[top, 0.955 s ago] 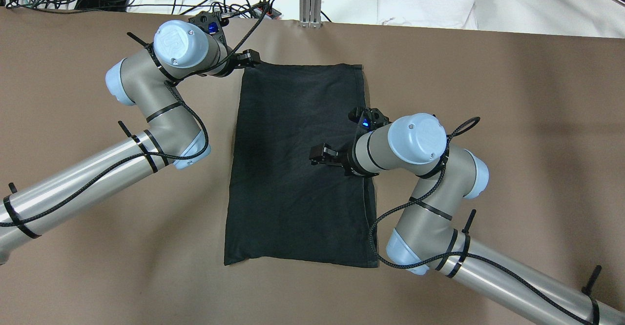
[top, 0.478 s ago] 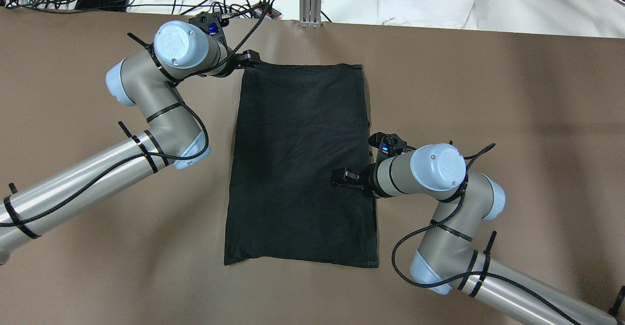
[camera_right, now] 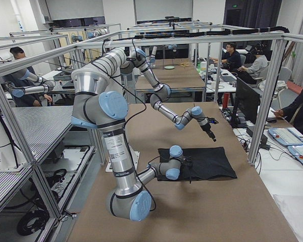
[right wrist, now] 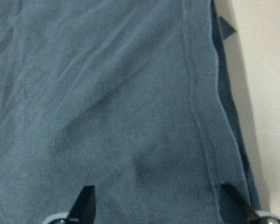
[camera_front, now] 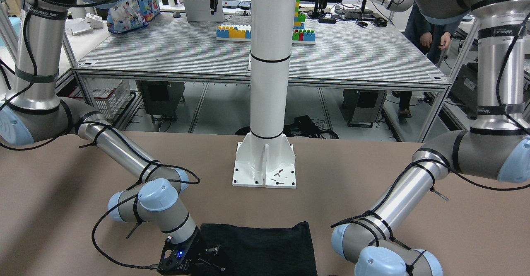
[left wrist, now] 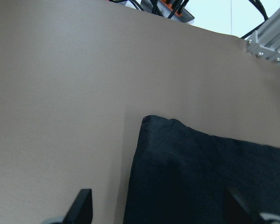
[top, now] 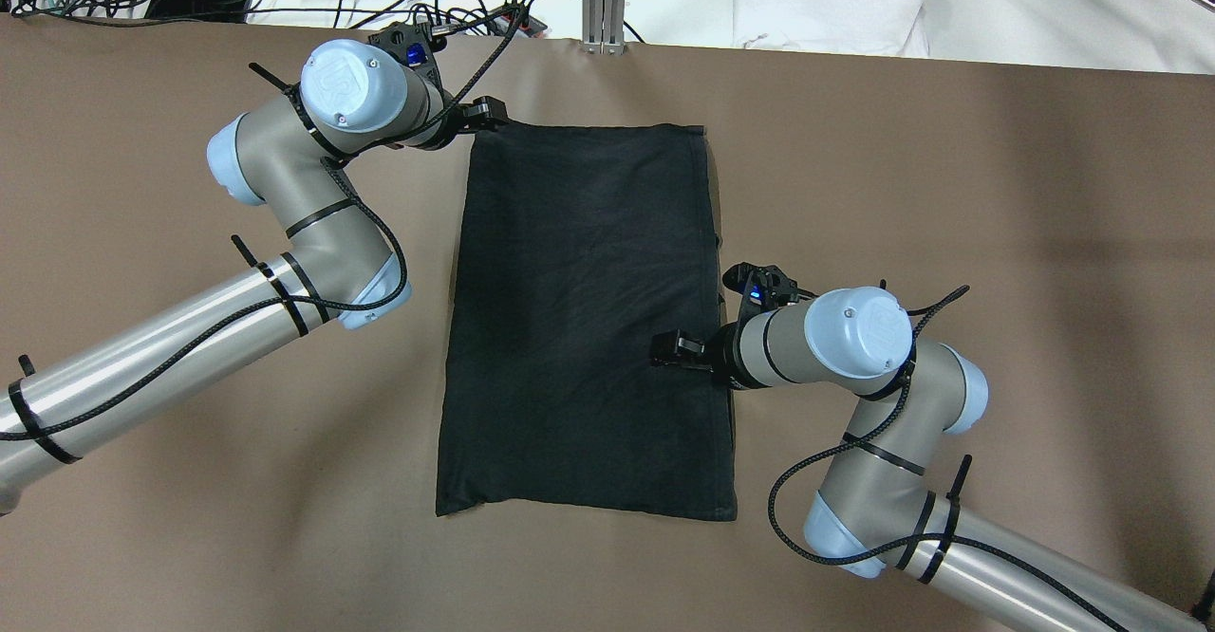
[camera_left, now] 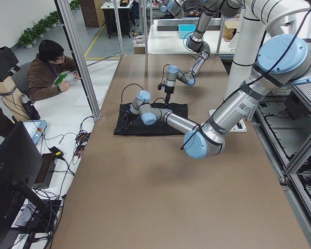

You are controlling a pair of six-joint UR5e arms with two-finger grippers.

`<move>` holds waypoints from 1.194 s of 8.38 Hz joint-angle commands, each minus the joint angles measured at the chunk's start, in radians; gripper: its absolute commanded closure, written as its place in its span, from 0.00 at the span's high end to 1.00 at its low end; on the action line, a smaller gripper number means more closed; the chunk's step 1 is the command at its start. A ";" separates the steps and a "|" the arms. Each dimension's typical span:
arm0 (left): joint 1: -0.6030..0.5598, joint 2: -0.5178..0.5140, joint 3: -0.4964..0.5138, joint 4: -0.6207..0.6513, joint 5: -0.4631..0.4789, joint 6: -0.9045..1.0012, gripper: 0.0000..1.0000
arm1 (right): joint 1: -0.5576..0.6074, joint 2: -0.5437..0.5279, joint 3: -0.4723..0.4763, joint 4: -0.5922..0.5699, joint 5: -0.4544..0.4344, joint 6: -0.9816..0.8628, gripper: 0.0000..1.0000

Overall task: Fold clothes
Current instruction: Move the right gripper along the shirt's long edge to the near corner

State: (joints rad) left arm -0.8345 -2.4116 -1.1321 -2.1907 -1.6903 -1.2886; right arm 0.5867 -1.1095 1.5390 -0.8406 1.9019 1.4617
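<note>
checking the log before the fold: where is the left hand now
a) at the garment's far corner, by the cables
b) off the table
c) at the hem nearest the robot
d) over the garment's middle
A: the overhead view shows the left hand at the far corner of the black garment, with its fingers open.

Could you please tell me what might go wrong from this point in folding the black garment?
1. The right claw is open over the layered right hem of the black garment; closing could pinch only the top layer.
2. The left claw is open at the far corner, while the right claw sits mid-edge, so a lift from these points may fold the cloth skewed.
</note>
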 commanded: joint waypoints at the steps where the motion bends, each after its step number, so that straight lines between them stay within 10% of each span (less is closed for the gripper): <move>1: 0.000 -0.004 0.000 0.000 -0.002 0.000 1.00 | 0.011 -0.003 0.093 -0.044 0.017 0.000 0.94; 10: 0.003 -0.009 0.002 0.006 0.000 0.003 1.00 | -0.166 -0.170 0.244 -0.023 -0.242 0.318 0.94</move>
State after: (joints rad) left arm -0.8321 -2.4186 -1.1310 -2.1858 -1.6906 -1.2865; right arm 0.4670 -1.2586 1.7822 -0.8684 1.6929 1.7657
